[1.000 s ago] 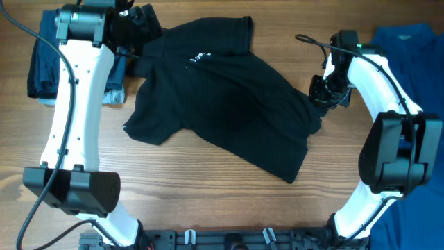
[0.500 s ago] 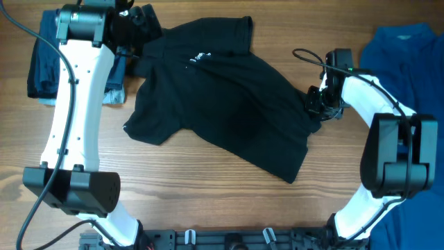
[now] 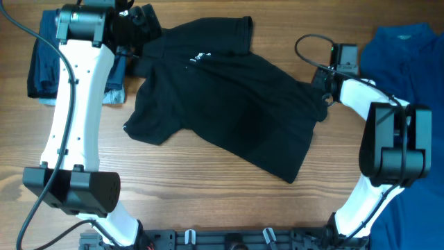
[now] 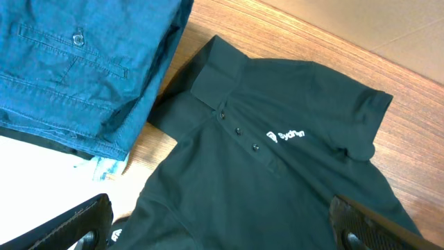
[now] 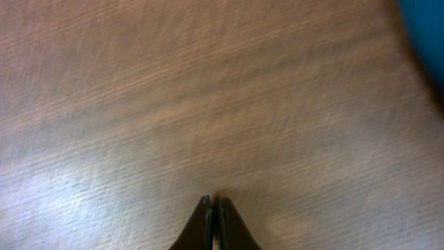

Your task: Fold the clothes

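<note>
A black polo [image 3: 229,104] with a small white chest logo [image 3: 199,57] lies spread and wrinkled on the wooden table, collar toward the far left. In the left wrist view its collar, buttons and logo [image 4: 286,136] show. My left gripper [image 3: 141,22] hovers over the collar area, fingers wide open and empty [image 4: 222,223]. My right gripper [image 3: 323,83] sits at the polo's right edge. In the right wrist view its fingers [image 5: 214,205] are pressed together over bare wood, with nothing seen between them.
A stack of folded navy garments [image 3: 45,62] lies at the far left, also seen in the left wrist view [image 4: 69,69], with a light patterned cloth [image 3: 114,94] under it. A bright blue shirt [image 3: 409,62] lies at the right edge. The right arm's cable [image 3: 305,48] loops near the polo.
My right wrist has turned and shifted toward the far side along the polo's right edge. The left arm has not visibly moved, but the polo's right edge has shifted slightly.
</note>
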You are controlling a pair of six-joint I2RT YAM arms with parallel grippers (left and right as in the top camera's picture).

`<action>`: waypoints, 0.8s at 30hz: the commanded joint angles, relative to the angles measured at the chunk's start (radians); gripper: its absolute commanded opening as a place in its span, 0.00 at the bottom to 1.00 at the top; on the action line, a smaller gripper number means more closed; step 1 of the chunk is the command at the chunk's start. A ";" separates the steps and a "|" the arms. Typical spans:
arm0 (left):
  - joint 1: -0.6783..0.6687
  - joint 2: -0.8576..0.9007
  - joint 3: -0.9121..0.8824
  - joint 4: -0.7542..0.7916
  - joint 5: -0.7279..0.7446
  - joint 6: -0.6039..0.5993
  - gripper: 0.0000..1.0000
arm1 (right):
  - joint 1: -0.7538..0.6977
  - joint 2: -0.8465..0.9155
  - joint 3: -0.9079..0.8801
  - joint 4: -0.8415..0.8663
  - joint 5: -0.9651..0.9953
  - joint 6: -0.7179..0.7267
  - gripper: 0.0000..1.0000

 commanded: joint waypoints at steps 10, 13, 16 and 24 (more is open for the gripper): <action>0.002 0.003 -0.005 0.001 -0.002 0.004 1.00 | -0.082 -0.064 0.404 -0.580 -0.179 -0.124 0.04; 0.002 0.003 -0.005 0.001 -0.002 0.004 1.00 | -0.082 -0.077 0.422 -0.732 -0.338 -0.120 0.04; 0.002 0.003 -0.005 0.001 -0.002 0.004 1.00 | -0.072 -0.066 0.370 -0.798 -0.407 -0.118 0.04; 0.002 0.003 -0.005 0.000 -0.002 0.004 1.00 | -0.013 -0.014 0.169 -0.647 -0.457 -0.118 0.04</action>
